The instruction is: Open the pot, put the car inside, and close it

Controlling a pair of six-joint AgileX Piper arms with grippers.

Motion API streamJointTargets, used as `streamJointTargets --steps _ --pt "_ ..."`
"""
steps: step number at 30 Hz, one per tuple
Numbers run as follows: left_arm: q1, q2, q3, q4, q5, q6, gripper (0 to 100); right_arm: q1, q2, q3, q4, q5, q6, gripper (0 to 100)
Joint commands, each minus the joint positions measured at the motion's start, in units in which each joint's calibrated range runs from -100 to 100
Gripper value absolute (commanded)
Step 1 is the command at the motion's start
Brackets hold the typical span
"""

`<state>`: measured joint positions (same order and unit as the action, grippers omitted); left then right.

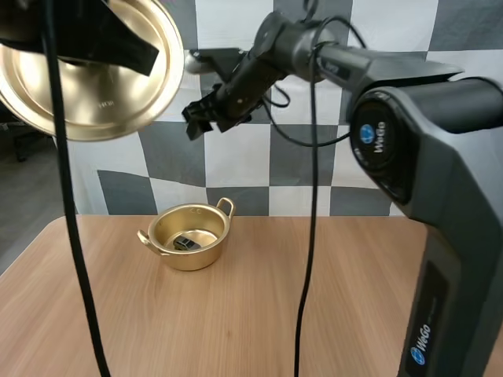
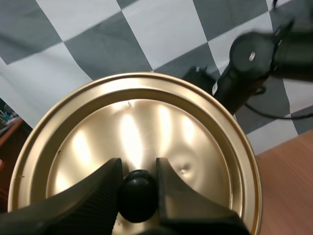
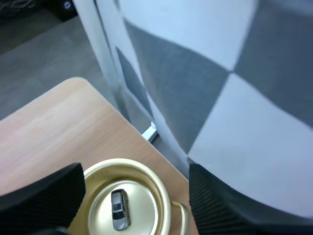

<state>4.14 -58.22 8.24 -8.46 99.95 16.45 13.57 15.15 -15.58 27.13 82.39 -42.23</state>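
- a round golden metal lid (image 2: 146, 122) is held up in the air by its black knob (image 2: 138, 195), which is pinched in the left gripper (image 2: 138, 171).
- a small golden metal pot (image 1: 189, 259) with two handles is seen uncovered on the light wooden table (image 1: 314, 298).
- a small grey toy car (image 3: 119, 209) is seen lying inside the pot.
- the right gripper (image 1: 206, 116) is raised high above the pot, fingers spread apart, nothing held.
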Motion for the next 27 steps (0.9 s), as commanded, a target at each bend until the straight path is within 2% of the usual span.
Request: streamJointTargets --steps 1,8,12,21,27 --pt "0.01 2.10 10.42 -0.98 -4.60 0.78 0 -15.42 -13.50 -0.05 1.24 16.20 1.90 100" --pt "0.01 9.82 17.07 -8.75 -14.34 4.22 0 -27.10 -25.12 0.08 10.84 17.61 -1.89 100" --pt "0.01 16.73 17.74 -10.94 -18.37 5.39 0 -31.19 -34.49 0.37 9.20 17.61 -2.71 100" --pt "0.01 30.93 17.74 -11.05 -24.61 6.79 0 -32.19 -52.92 0.37 8.66 17.61 -3.62 100" --pt "0.01 38.33 17.74 -13.77 -25.51 9.59 0 -32.19 -58.89 0.37 8.00 17.61 -2.59 100"
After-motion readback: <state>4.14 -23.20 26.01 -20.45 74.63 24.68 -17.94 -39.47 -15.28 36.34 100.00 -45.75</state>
